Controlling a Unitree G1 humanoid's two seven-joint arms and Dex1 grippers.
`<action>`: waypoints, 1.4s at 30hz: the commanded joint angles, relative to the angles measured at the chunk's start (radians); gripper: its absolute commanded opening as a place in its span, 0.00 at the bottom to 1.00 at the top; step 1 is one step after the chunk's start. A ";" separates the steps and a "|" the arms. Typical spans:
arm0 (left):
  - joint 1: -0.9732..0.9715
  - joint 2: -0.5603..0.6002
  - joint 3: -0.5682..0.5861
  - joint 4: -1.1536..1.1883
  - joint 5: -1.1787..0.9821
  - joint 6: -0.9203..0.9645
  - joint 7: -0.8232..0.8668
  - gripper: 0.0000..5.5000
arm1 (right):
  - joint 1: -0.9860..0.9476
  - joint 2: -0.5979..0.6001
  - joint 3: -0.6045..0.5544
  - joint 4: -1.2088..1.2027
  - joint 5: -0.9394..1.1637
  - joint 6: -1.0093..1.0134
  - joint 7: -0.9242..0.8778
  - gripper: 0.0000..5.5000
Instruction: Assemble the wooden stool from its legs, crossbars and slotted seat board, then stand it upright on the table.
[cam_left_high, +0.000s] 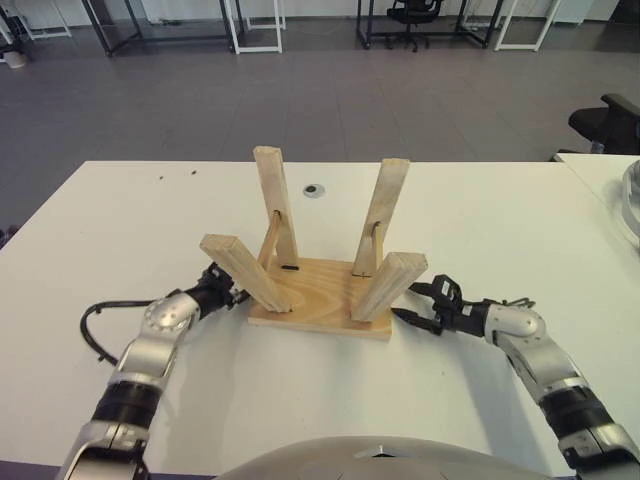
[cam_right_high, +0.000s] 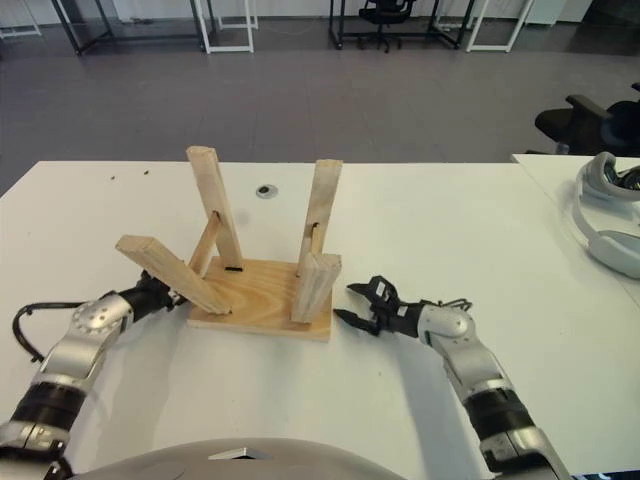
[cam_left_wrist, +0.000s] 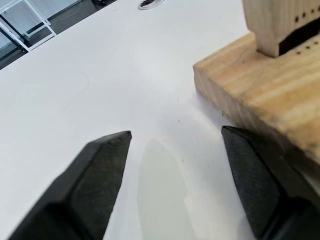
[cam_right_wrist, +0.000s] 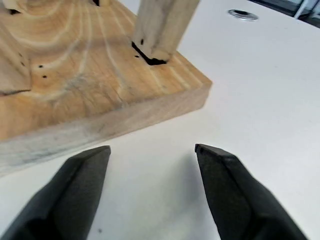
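The wooden stool lies upside down mid-table, its seat board flat and its legs pointing up. Two legs stand at the back, and two more lean outward at the front. My left gripper rests at the board's left edge beside the front left leg. It is open over bare table, with one finger close to the board's side. My right gripper is open just off the board's right front corner, nothing between its fingers.
A round cable grommet sits in the white table behind the stool. A black cable loops beside my left arm. A headset lies on the neighbouring table at the right.
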 joint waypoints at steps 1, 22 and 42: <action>0.213 0.079 0.099 -0.129 -0.011 0.050 -0.016 0.60 | 0.196 -0.005 -0.076 -0.209 -0.059 0.159 -0.183 0.58; 0.206 0.014 0.282 -0.807 -0.629 0.686 -0.149 0.60 | 0.054 0.019 -0.341 -0.914 0.572 0.900 -0.139 0.58; 0.078 0.391 0.059 -0.500 -0.303 0.350 -0.545 0.60 | 0.105 -0.351 -0.159 -0.513 0.164 0.354 0.249 0.58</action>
